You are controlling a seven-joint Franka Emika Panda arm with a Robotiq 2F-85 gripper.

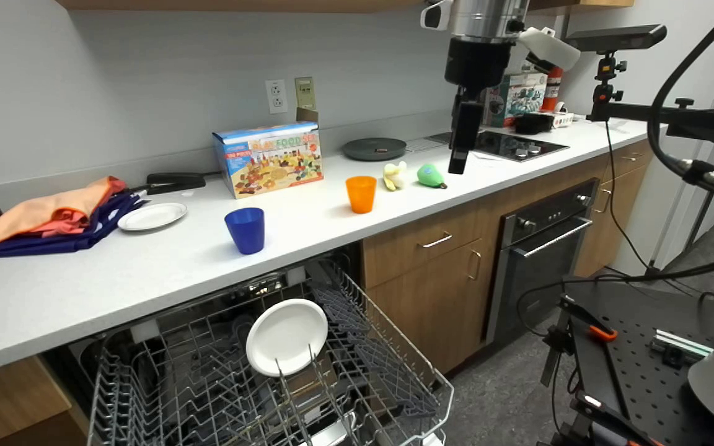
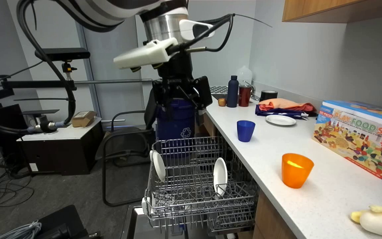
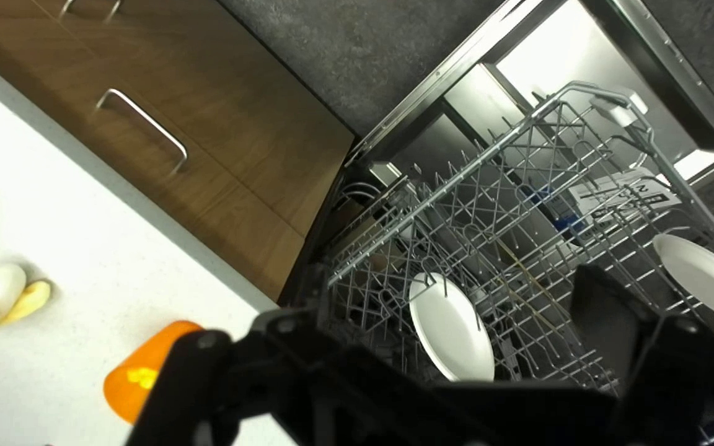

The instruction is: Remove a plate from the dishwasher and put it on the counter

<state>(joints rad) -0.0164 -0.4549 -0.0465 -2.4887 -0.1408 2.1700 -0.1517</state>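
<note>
Evidently the reach is the step in hand: the gripper (image 2: 174, 122) hangs well above the dishwasher (image 3: 478, 96), fingers spread and holding nothing. The likeliest plate (image 1: 287, 337) stands tilted among the tines of the dishwasher's pulled-out rack (image 3: 499, 147), on the side nearer the counter (image 1: 189, 269), while a second white plate (image 2: 159, 166) leans at the rack's outer edge; which one is meant I cannot tell for certain. Another white plate (image 2: 281, 120) lies flat on the counter, higher than the dishwasher's rack; whether it counts towards the task is unclear. As I judge it, the next move calls for bringing the gripper down to the dishwasher's rack and turning it so that one finger goes to each face of the plate at its upper rim, clear of the tines and the counter's edge. A lift straight up should then free it before any swing to the counter.
</note>
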